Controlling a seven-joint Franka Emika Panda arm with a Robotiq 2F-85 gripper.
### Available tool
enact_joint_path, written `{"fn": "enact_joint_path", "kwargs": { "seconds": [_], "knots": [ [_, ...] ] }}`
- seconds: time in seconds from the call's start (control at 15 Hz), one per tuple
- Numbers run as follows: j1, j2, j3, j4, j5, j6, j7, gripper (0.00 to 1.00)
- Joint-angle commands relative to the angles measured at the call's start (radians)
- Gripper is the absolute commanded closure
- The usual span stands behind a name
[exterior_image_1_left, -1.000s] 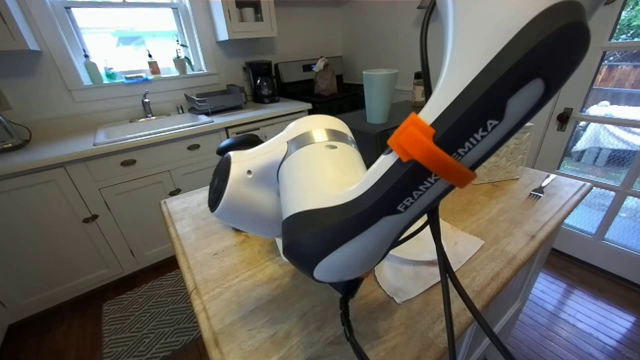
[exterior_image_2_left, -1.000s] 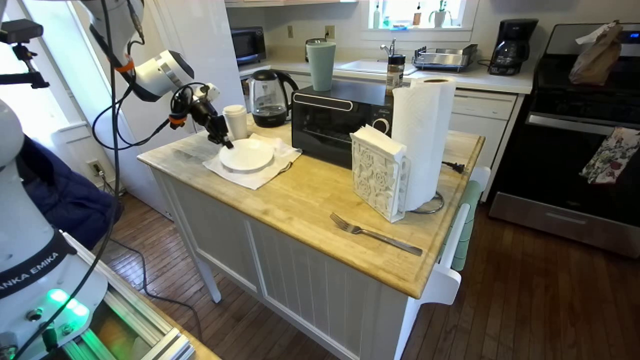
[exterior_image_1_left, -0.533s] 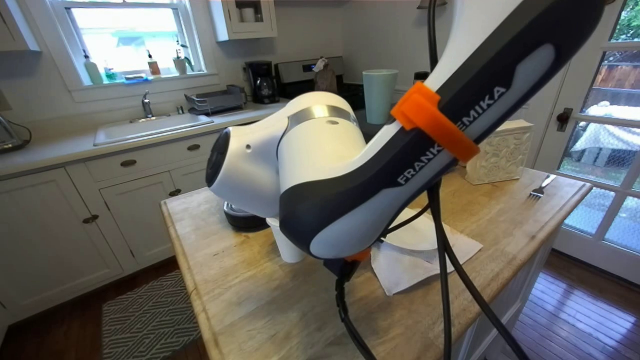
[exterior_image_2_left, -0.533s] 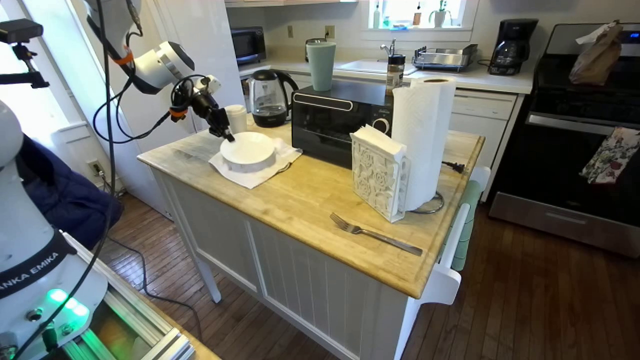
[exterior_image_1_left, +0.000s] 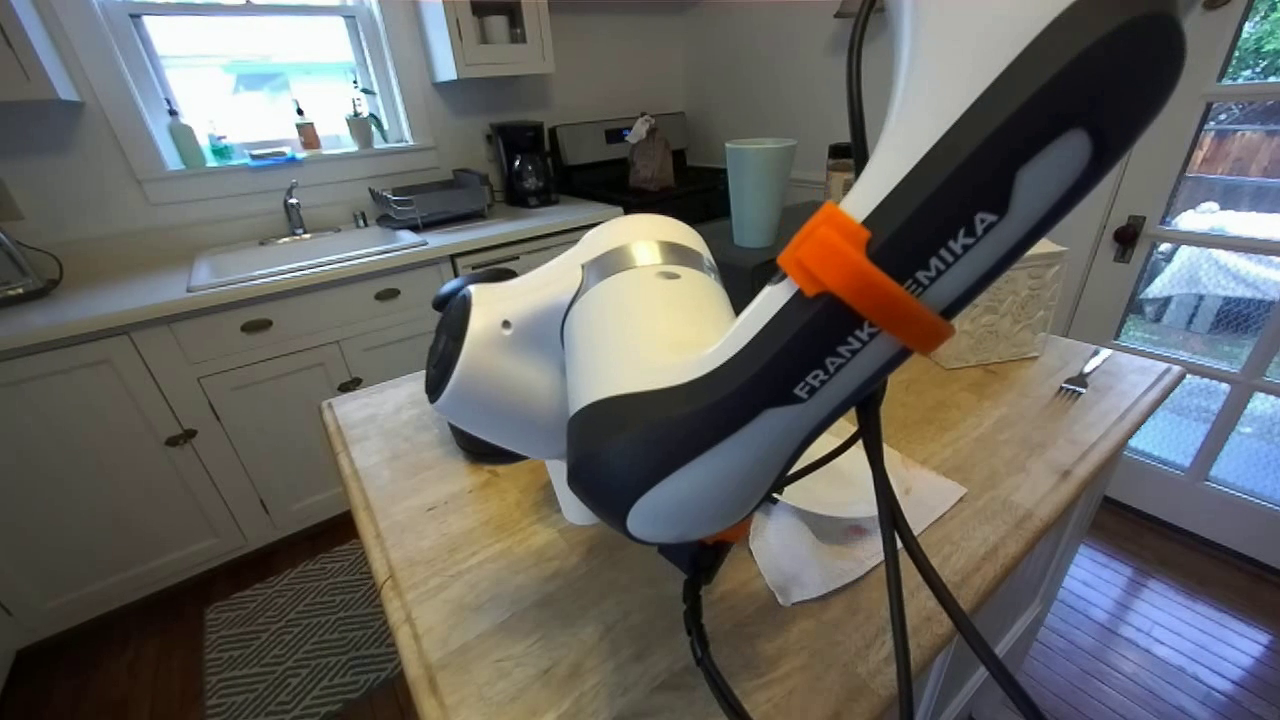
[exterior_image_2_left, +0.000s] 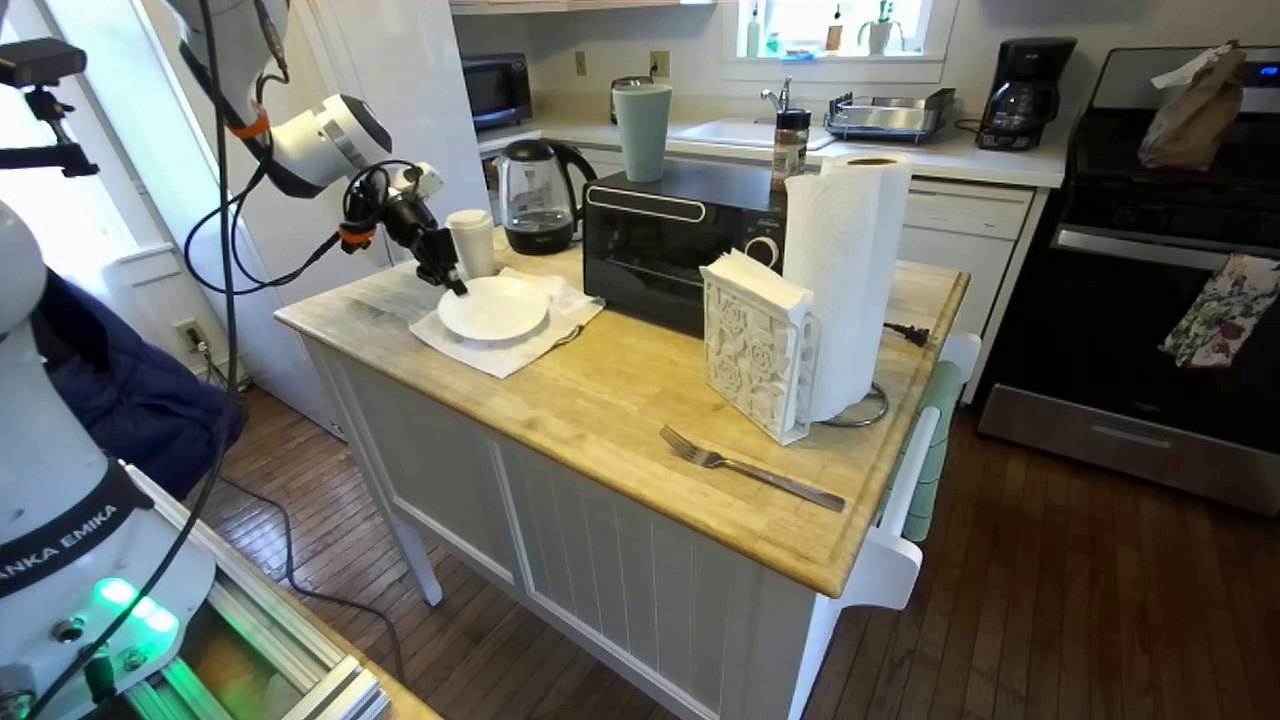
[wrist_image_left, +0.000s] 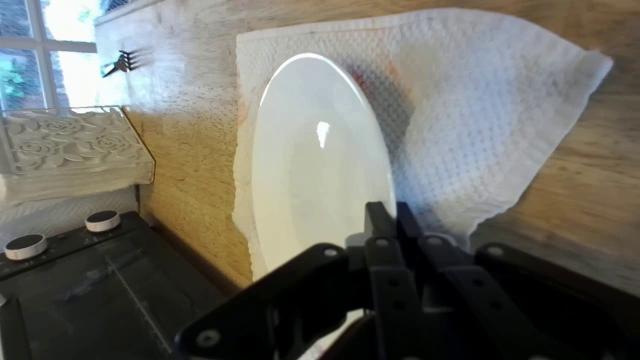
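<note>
Over the pale wooden island, we see the black two-fingered gripper pinching a round glossy white plate by its rim, the dish spreading up-left from the jaws in the wrist view above a textured white towel.

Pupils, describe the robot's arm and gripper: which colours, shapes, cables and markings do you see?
The arm is smooth white with rounded joints, black and grey panels, and lettering, FRANK and EMIKA, parted by an orange strap. Black cables run outside it. The gripper is black, with slim fingers and round silvery screw heads.
</note>
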Motion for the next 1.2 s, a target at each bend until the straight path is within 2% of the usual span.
{"fn": "enact_joint_path", "kwargs": {
  "seconds": [0.0, 0.07, 0.13, 0.2, 0.4, 0.47, 0.6, 0.67, 0.73, 0.8, 0.87, 0.93, 1.13],
  "knots": [
    [-0.009, 0.03, -0.002, 0.012, 0.034, 0.005, -0.028, 0.99],
    [-0.01, 0.036, -0.003, 0.014, 0.037, 0.006, -0.03, 0.97],
    [-0.009, 0.039, -0.004, 0.016, 0.036, 0.004, -0.031, 0.85],
    [-0.01, 0.038, -0.004, 0.017, 0.036, 0.004, -0.033, 0.68],
    [-0.011, 0.038, -0.006, 0.016, 0.042, 0.006, -0.039, 0.49],
    [-0.012, 0.038, -0.007, 0.016, 0.042, 0.007, -0.04, 0.87],
    [-0.014, 0.036, -0.008, 0.015, 0.043, 0.006, -0.043, 0.87],
    [-0.015, 0.035, -0.008, 0.014, 0.044, 0.007, -0.043, 0.83],
    [-0.016, 0.034, -0.008, 0.014, 0.044, 0.007, -0.044, 0.65],
    [-0.017, 0.031, -0.007, 0.013, 0.045, 0.009, -0.044, 0.55],
    [-0.018, 0.027, -0.006, 0.011, 0.046, 0.012, -0.045, 0.55],
    [-0.018, 0.022, -0.006, 0.008, 0.046, 0.015, -0.044, 0.5],
    [-0.02, 0.007, -0.006, 0.004, 0.046, 0.02, -0.043, 0.28]
  ]
}}
